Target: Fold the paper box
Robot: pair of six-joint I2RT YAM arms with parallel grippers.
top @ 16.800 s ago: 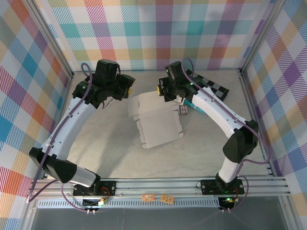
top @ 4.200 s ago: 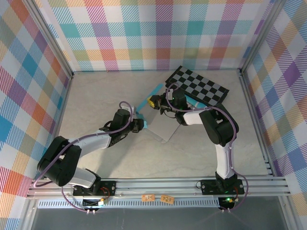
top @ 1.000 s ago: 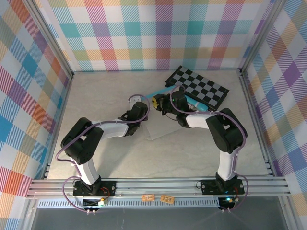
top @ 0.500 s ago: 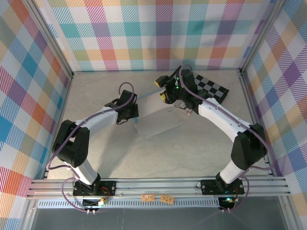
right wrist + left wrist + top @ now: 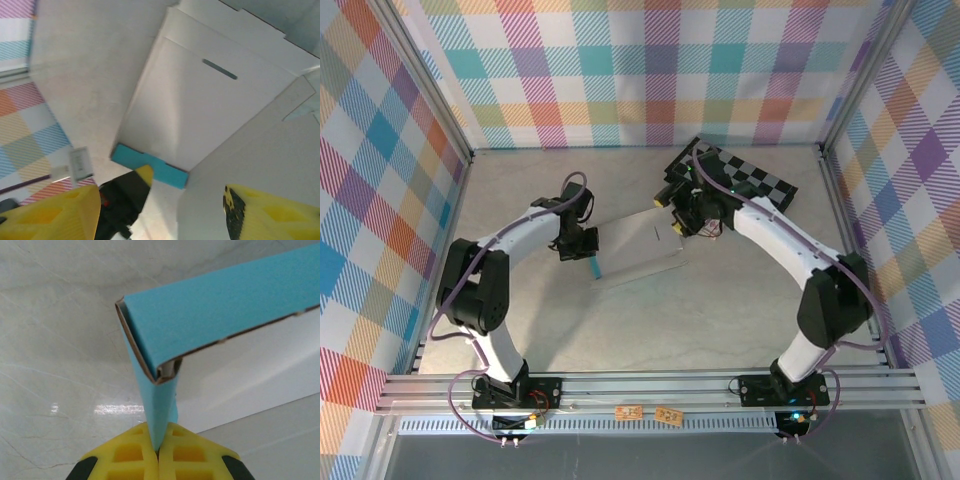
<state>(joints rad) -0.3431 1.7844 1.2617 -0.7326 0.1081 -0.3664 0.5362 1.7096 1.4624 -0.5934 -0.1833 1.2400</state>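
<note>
One box, two grippers, one checkerboard

One paper box (image 5: pixel 638 248) lies mid-table, grey-white side up. Its teal left flap is pinched between the closed fingers of the left gripper (image 5: pixel 158 451). The right gripper (image 5: pixel 162 196) hovers over the far right corner with jaws spread, holding nothing. One checkerboard (image 5: pixel 755 182) lies behind. Since half a second ago, the box has shifted slightly left.

I see my left arm (image 5: pixel 517 232) and right arm (image 5: pixel 782 236) with white links, black joints, purple cables (image 5: pixel 572 177) and yellow ribbed fingers (image 5: pixel 127 454).

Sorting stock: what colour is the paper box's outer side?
The paper box is teal-blue outside; left wrist view.
</note>
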